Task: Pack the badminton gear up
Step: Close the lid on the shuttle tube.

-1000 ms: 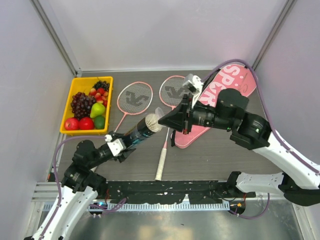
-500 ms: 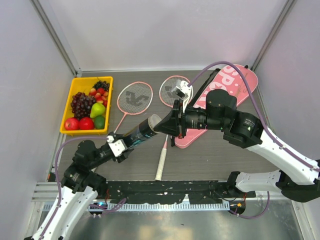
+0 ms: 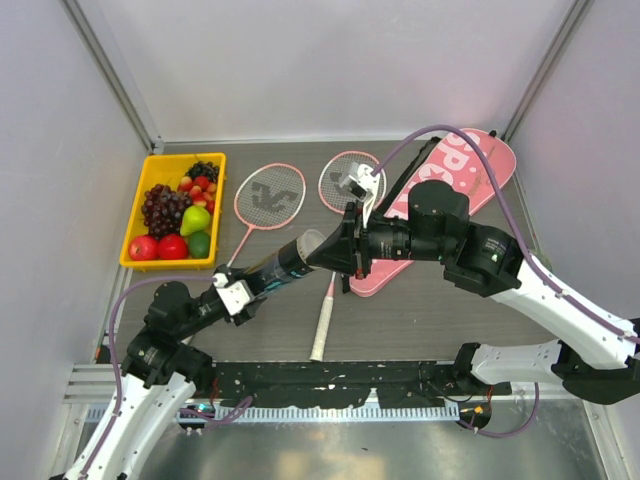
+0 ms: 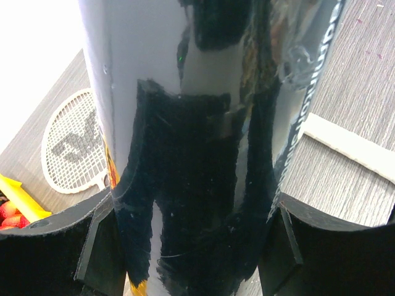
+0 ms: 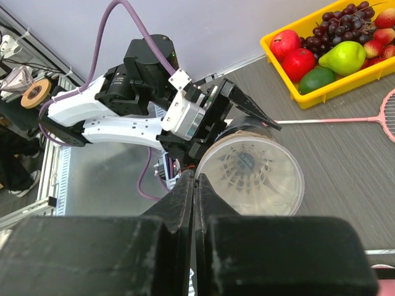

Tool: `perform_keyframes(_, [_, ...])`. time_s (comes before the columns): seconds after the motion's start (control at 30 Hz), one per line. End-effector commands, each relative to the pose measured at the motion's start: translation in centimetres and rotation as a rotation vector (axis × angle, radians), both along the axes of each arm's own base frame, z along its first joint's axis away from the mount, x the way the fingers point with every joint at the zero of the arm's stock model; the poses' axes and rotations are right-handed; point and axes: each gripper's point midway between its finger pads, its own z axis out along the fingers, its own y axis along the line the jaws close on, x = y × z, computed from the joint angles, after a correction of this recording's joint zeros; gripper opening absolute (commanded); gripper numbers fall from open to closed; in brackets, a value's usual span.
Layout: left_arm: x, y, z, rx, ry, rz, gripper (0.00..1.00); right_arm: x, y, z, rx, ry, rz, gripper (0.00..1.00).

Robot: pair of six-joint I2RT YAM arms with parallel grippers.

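Right pincer (image 5: 194, 180) was seen with its two dark fingers pressed flat together and nothing held between them. Its tip was brought to the rim of the lidded mouth of the tube (image 5: 250, 176), though whether tip and rim were touching could not be told. Just inside that mouth the shuttlecock (image 5: 245, 161) was lodged, its feather skirt seen end-on around the cork. The tube was held off the table (image 3: 420, 320), tilted up toward the right arm, its lower part clasped between the spread fingers of the left pincer (image 3: 250, 284). Trouble was judged most likely at the mouth. If the lid were pressed down off-centre, feathers could be crushed or the shuttlecock jammed askew. If too hard a push were made along the axis, the glossy tube could be slid back through the left pincer or levered out of it and dropped. A clash of the two arms was also thought possible, so closely were they set end to end. The tube was shown as a long smooth cylinder, dark and mirror-glossy along its body, with a clear plastic lid over its mouth; the shuttlecock was white and finely ribbed. On the grey wood-grain table were laid the first racket (image 3: 268, 195) and the second racket (image 3: 335, 185), thin pink frames with pale netted strings. Beside them, partly hidden under the right arm, lay the pink bag (image 3: 470, 162), flat and racket-shaped. Well apart stood the yellow tray (image 3: 165, 163) of fruit.
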Motion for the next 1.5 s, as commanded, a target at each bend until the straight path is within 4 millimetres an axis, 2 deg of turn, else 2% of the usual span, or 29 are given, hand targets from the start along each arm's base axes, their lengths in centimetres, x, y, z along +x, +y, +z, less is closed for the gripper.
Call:
perform_keyframes(0.0, [0.1, -0.1, 3.7, -0.043, -0.115, -0.007, 0.00, -0.3, 0.4, -0.2, 0.008, 0.005, 0.023, 0.06])
perform_keyframes(0.6, [-0.2, -0.3, 4.3, -0.046, -0.181, -0.036, 0.00, -0.9, 1.1, -1.7, 0.016, 0.043, 0.064, 0.05])
perform_keyframes(0.7, [-0.2, -0.4, 4.4, -0.054, -0.197, -0.041, 0.00, -0.8, 0.9, -1.1, 0.029, 0.040, 0.051, 0.06])
perform_keyframes(0.8, [-0.4, -0.5, 4.4, -0.059, -0.201, -0.047, 0.00, -0.7, 0.6, -0.2, 0.050, 0.044, 0.028, 0.19])
perform_keyframes(0.93, [-0.4, -0.5, 4.4, -0.060, -0.203, -0.049, 0.00, -0.7, 0.4, 0.5, 0.065, 0.040, 0.017, 0.29])
perform_keyframes(1.0, [-0.4, -0.5, 4.4, -0.061, -0.203, -0.050, 0.00, -0.7, 0.3, 0.6, 0.068, 0.042, 0.013, 0.30])
perform_keyframes(1.13, [-0.4, -0.5, 4.2, -0.059, -0.201, -0.050, 0.00, -0.8, 0.0, 1.2, 0.091, 0.035, 0.009, 0.26])
perform_keyframes(1.3, [-0.4, -0.5, 4.3, -0.060, -0.204, -0.047, 0.00, -0.8, 0.1, 1.6, 0.102, 0.030, 0.014, 0.14])
perform_keyframes(1.47, [-0.4, -0.6, 4.1, -0.063, -0.200, -0.051, 0.00, -1.3, 0.4, 1.8, 0.123, 0.046, 0.045, 0.08])
